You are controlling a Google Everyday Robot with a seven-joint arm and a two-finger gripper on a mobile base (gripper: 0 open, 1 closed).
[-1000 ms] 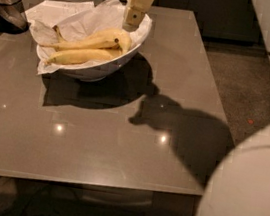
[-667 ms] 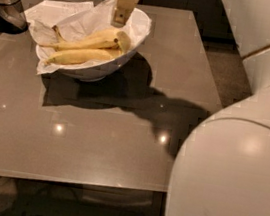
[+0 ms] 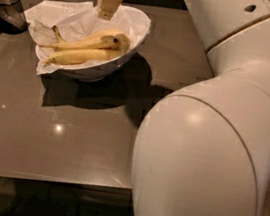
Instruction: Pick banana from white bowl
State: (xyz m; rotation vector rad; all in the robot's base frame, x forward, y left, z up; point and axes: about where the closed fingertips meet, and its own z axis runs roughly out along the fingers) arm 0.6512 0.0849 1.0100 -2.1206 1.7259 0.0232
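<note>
A wide white bowl [image 3: 130, 38] lined with crumpled white paper stands on the grey table at the upper left. Two yellow bananas [image 3: 86, 48] lie side by side in it, stems to the left. My gripper [image 3: 108, 6] hangs from the top edge above the bowl's far side, just above the bananas' right ends and not touching them. My white arm [image 3: 211, 141] fills the right side of the view.
A dark mesh container [image 3: 8, 10] stands at the table's far left edge. The grey table [image 3: 70, 136] stretches toward the front, its front edge near the bottom. The bowl and arm cast dark shadows on it.
My gripper has shifted left, from the bowl's right rim to over its far middle. My arm now fills more of the right side of the view.
</note>
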